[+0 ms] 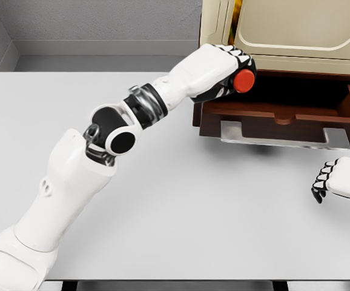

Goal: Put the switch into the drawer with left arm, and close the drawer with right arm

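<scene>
My left hand [232, 73] is raised at the left corner of the open drawer [284, 112], its fingers curled around the switch [244, 80], whose round red button faces out. The drawer is dark brown wood with a metal handle [284, 137] along its front, pulled out from a cream cabinet [290, 30]. The switch hangs over the drawer's left end, above its inside. My right hand [338, 180] rests low over the table at the right edge, in front of the drawer's right corner, with its fingers curled and nothing in them.
The grey table [181, 206] spreads in front of the cabinet. Its front edge runs along the bottom of the view. A grey wall stands behind the table at the back left.
</scene>
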`<state>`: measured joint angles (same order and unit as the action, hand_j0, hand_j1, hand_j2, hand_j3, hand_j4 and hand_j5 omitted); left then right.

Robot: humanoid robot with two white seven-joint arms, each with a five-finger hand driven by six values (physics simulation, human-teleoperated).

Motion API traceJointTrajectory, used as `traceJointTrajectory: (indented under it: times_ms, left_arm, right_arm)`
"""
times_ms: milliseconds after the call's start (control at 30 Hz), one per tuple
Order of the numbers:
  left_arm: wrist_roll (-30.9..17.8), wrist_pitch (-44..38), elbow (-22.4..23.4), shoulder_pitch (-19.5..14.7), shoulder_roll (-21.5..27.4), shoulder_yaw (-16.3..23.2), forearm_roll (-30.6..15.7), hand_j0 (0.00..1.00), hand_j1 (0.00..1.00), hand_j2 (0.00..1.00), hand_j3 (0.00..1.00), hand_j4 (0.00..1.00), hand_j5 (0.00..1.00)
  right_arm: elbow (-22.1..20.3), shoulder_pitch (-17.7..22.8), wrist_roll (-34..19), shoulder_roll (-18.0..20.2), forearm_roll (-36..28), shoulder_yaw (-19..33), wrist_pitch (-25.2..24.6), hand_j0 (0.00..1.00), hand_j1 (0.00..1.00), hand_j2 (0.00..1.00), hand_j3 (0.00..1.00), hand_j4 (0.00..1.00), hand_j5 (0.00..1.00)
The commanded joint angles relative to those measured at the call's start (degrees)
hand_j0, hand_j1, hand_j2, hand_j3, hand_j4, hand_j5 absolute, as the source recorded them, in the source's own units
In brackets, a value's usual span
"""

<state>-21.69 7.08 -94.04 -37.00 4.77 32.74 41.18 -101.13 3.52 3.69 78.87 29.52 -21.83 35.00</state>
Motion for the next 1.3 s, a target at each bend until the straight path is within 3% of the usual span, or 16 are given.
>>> traceJointTrajectory:
  times_ms: [0,600,833,1267]
  left_arm:
    - [0.07,-1.01,0.17,-0.09,-0.28,1.1,1.71,0.41,0.41,0.41,0.41,0.41,0.41]
    - [0.07,-3.21,0.17,0.17,-3.18,2.06,9.27,0.42,0.42,0.42,0.42,0.42,0.42]
    - [0.24,-3.21,0.17,0.26,-3.18,2.59,9.71,0.66,0.66,0.66,0.66,0.66,0.66]
    - [0.33,-3.21,0.17,0.61,-4.06,2.68,11.38,0.69,0.69,0.69,0.69,0.69,0.69]
  right_arm:
    - [-0.03,0.0,0.09,0.15,-0.34,0.03,0.0,0.3,0.3,0.3,0.3,0.3,0.3]
    - [-0.03,0.0,0.09,0.15,-0.34,0.12,0.0,0.3,0.3,0.3,0.3,0.3,0.3]
    - [0.06,0.0,0.0,0.06,-0.25,0.03,0.0,0.3,0.3,0.3,0.3,0.3,0.3]
    - [0.23,0.18,0.0,-0.03,0.1,1.97,0.0,0.3,0.3,0.3,0.3,0.3,0.3]
